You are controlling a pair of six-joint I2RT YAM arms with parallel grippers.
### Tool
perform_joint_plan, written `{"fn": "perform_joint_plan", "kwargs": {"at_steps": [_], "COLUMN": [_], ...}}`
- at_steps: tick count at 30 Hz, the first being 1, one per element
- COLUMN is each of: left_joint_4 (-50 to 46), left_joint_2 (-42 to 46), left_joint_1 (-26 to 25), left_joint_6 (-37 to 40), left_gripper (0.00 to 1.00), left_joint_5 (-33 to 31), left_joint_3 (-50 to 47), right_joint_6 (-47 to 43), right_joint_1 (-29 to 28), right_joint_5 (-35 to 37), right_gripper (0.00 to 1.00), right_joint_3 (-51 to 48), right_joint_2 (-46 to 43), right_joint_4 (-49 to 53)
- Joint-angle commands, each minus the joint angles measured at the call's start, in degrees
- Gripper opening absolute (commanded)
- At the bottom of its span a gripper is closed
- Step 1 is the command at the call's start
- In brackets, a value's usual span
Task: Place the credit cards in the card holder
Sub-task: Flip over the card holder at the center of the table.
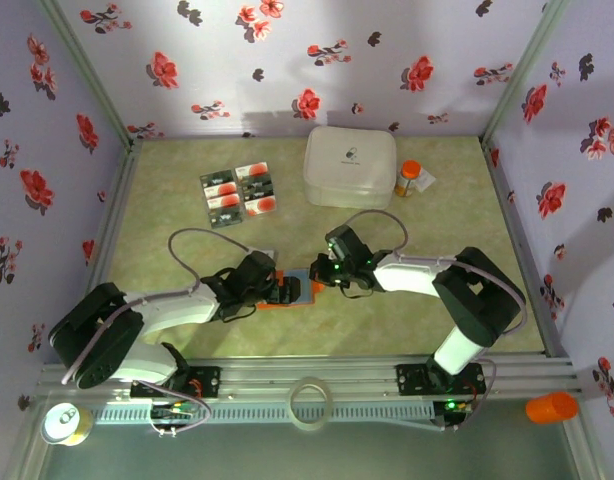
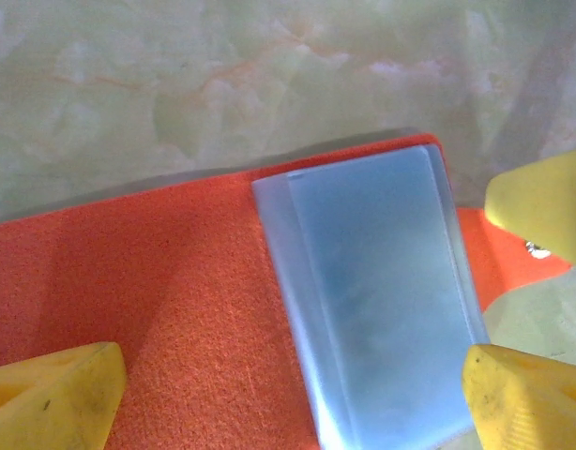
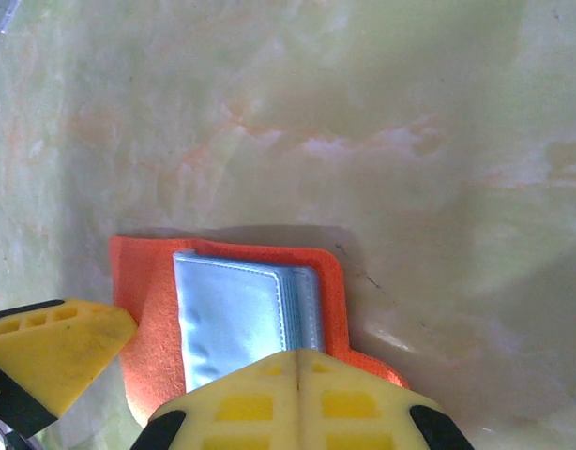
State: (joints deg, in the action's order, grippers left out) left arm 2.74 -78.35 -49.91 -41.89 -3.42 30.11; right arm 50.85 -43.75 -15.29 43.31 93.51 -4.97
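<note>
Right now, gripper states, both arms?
Left gripper: open, fingers straddling the open card holder.
Right gripper: open, fingers over the card holder's edge, gripping nothing.

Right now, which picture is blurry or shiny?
Left wrist view: the yellow fingers look soft and blurry, and the wallet's clear sleeves look milky. Right wrist view: pale glare on the table. Top view: everything small, with a bluish tint.

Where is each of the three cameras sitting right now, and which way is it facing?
Top external: above and behind the bases, looking down on the table, both arms, the credit cards.
Left wrist: on the left arm, facing down at the open card holder; yellow fingertips at the frame edges.
Right wrist: on the right arm, facing down; yellow fingers low in frame.
Shared: the card holder appears in all three.
</note>
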Motion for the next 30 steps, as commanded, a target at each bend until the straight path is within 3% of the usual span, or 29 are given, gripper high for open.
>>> {"fn": "perform_joint_plan", "kwargs": {"at_steps": [1,30], "left_joint_4": [-4.12,-2.75], "left_joint_2": [0.33,-2.91], "left_joint_1": [-0.88,-1.25], "left_joint_6": [3.45,8.12], "left_gripper": [0.93,0.97], "left_joint_5": [-3.48,-5.98], "left_joint_3": [1.83,2.23], "right_joint_6": [-1.54,-1.28], "right_joint_1": [0.46,-0.45], "right_joint_5": [-0.86,-4.32], "right_gripper": [0.00,0.00], "right_joint_3": [2.12,5.33], "right_joint_2": [0.31,9.37], "right_joint_4": [1.89,-0.04]}}
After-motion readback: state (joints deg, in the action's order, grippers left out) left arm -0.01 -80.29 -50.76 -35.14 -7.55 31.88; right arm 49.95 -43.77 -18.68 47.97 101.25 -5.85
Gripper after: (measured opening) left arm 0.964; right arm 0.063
